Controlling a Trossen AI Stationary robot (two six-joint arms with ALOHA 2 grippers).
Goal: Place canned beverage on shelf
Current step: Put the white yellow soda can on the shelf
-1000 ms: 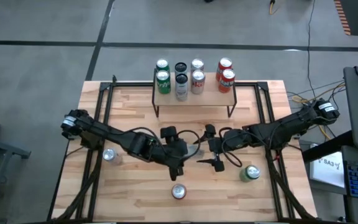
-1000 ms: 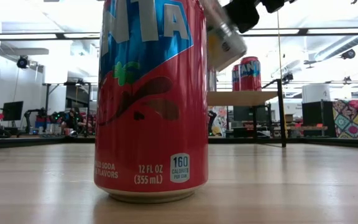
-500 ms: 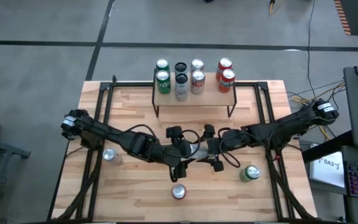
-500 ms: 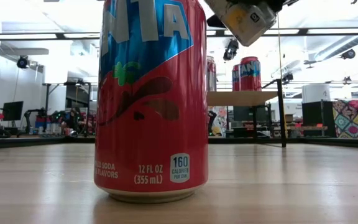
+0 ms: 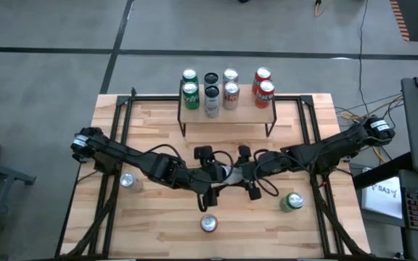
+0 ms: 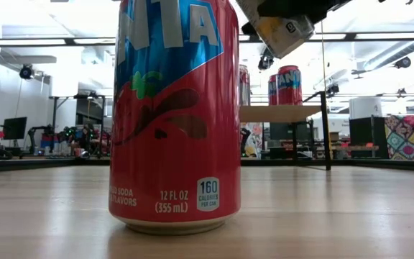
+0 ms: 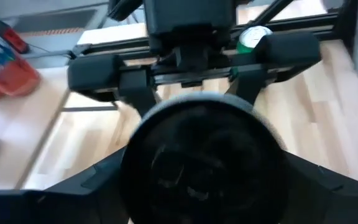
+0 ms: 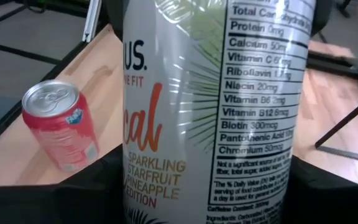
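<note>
Right pincer (image 5: 247, 176) — now around can (image 5: 229, 175)

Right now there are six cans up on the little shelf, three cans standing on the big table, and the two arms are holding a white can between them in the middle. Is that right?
Nearly. The shelf holds eight cans, not six: two green, four dark or silver and two red. The high view shows it. The rest stands: three cans stand on the table, and the left gripper and right gripper meet at the white can in the middle.

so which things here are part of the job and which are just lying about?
In play: white pineapple can between left gripper and right gripper; shelf.
Lying about: red soda can, green can, silver-topped can.
</note>
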